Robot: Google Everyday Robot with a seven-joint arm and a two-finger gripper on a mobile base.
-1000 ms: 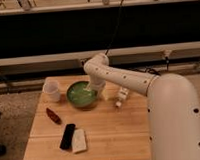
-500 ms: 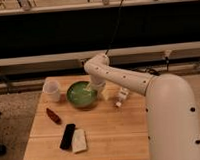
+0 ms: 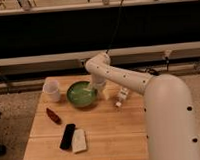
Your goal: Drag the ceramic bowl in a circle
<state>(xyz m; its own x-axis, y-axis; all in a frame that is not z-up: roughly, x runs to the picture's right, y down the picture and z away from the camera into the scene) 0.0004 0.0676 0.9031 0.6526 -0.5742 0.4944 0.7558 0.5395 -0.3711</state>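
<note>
The ceramic bowl (image 3: 80,94), round, shallow and green with a paler inside, sits on the wooden table (image 3: 110,129) near its back left. My gripper (image 3: 95,87) reaches down from the white arm (image 3: 123,78) and meets the bowl's right rim. The arm's wrist hides the spot where the gripper meets the bowl.
A small white cup (image 3: 52,90) stands left of the bowl. A red object (image 3: 53,115), a black rectangular object (image 3: 67,136) and a white packet (image 3: 79,140) lie at the front left. A small white item (image 3: 122,97) lies right of the bowl.
The bowl and the gripper have stayed at about the same place on the table; at most a slight shift shows.
</note>
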